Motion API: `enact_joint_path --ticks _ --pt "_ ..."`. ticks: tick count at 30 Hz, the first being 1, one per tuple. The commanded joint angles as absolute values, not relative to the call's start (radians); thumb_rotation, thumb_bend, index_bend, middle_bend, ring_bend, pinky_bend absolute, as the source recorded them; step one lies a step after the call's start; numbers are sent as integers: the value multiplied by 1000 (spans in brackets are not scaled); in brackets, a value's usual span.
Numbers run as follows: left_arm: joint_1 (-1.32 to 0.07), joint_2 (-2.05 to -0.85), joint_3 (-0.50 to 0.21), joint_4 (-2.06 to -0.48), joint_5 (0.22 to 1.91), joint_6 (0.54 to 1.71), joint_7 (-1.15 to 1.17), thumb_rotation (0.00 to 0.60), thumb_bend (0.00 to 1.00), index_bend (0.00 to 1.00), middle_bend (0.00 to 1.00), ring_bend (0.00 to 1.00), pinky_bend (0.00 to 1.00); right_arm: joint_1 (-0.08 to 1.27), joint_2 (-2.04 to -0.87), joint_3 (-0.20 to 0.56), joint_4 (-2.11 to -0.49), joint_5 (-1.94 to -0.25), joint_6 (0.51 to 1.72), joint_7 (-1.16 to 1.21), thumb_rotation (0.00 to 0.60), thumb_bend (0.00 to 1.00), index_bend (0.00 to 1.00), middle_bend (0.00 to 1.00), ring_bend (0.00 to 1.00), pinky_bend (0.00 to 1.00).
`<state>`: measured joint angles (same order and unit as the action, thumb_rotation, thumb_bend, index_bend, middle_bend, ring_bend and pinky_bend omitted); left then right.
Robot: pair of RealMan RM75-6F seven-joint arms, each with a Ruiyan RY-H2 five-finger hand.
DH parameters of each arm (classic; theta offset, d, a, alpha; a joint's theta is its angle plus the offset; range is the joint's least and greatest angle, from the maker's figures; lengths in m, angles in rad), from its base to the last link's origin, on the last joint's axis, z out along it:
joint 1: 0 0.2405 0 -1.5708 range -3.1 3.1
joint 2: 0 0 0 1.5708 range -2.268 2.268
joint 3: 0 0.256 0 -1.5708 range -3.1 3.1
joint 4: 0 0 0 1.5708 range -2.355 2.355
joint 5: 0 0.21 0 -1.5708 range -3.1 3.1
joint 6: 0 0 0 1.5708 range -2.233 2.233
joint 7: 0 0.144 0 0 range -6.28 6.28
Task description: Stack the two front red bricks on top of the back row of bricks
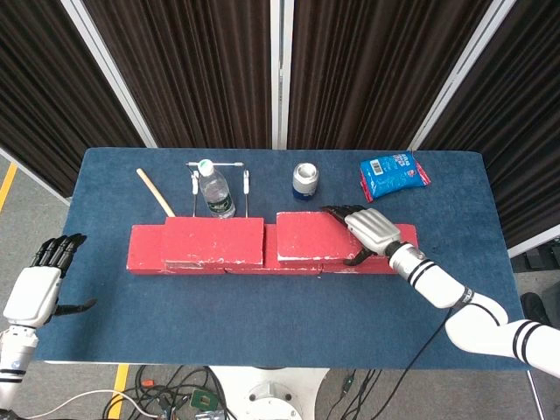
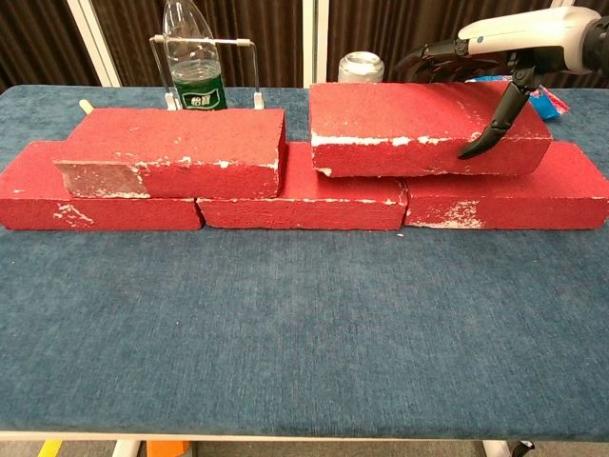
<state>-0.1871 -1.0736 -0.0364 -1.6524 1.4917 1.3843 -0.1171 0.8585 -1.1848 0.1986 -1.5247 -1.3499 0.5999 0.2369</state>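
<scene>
My right hand (image 2: pixel 495 71) is grasping the second red brick (image 2: pixel 423 129), fingers (image 2: pixel 447 52) lying over its rear top edge and thumb pressing against its front face; the brick is being held just above the back row of bricks (image 2: pixel 295 195), spanning the middle and right bricks of that row. The first red brick (image 2: pixel 176 152) is lying on the left part of the same row, just beside the second, a narrow gap showing between them. All bricks are rectangular blocks with a coarse, granular red surface, their edges chipped and streaked with white; the first brick is showing a grey scuffed patch on its front left corner. My left hand (image 1: pixel 39 284) is hanging off the left edge of the tabletop (image 1: pixel 262 319), released, fingers apart, holding nothing.

Behind the bricks, a clear plastic bottle (image 1: pixel 213 191) with a green label is standing inside a thin wire frame (image 1: pixel 219 179); a flat wooden stick (image 1: pixel 156 192) is lying to its left, a metal can (image 1: pixel 304 181) is standing upright near the centre, and a blue crinkled snack packet (image 1: pixel 394 173) is lying at the rear right. The tabletop is wearing a dark blue, short-pile fabric cover. Dark pleated curtains (image 1: pixel 192 70) with pale vertical posts are closing off the room behind
</scene>
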Motion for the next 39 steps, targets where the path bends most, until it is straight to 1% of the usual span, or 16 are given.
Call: enact_joint_path --ticks 1,12,23,39 --pt "-185 -1076 -33 -1641 1502 1389 -129 600 0 53 44 0 25 866 -1199 189 -1507 -1361 608 235 600 144 0 264 175 238" --pt "-186 -1088 -24 -1617 1511 1378 -157 600 0 53 44 0 25 892 -1215 182 -1509 -1340 582 255 600 146 0 263 175 239" --pt "-183 -1097 -22 -1596 1511 1378 -179 600 0 53 44 0 25 910 -1232 172 -1498 -1308 569 222 600 146 0 262 175 240" --pt "-185 -1096 -18 -1573 1513 1364 -234 600 0 53 44 0 25 930 -1246 172 -1505 -1218 564 150 600 150 0 263 175 239"
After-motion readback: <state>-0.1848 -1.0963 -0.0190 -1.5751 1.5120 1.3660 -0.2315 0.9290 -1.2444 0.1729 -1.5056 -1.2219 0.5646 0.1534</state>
